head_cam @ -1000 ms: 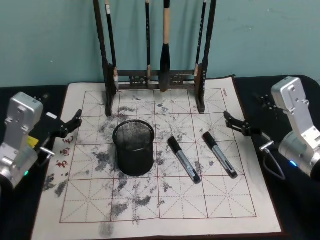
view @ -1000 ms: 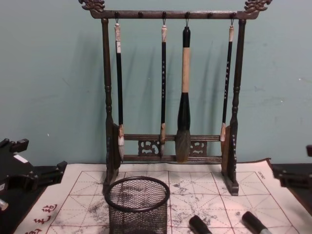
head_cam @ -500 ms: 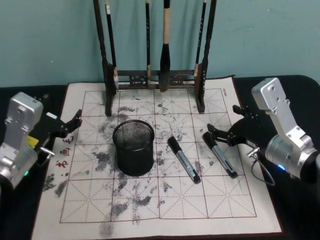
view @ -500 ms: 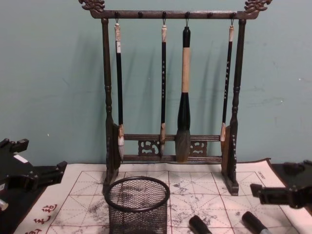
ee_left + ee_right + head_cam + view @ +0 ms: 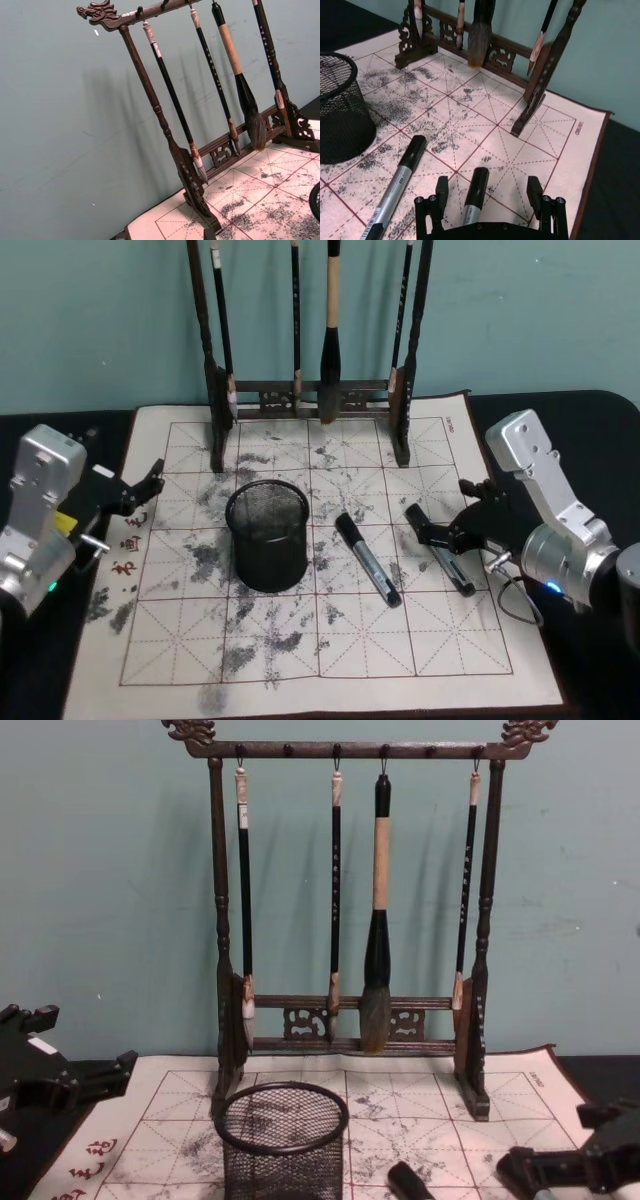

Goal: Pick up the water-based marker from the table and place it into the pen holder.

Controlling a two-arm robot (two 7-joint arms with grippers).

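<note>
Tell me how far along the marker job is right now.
Done: nothing yet. The pen holder looks empty; the left-hand marker and right-hand marker lie on the mat. In hand: the right gripper is open, straddling the right-hand marker, not closed on it. The left gripper sits parked at the mat's left edge. Left: grasp, lift, carry to the pen holder, release.

The left gripper (image 5: pixel 151 487) and right gripper (image 5: pixel 441 510) were black, mounted on boxy silver-grey casings. The left arm (image 5: pixel 42 502) bore a yellow tag (image 5: pixel 65 524); the right arm (image 5: pixel 548 492) trailed a thin looping cable (image 5: pixel 508 595).
</note>
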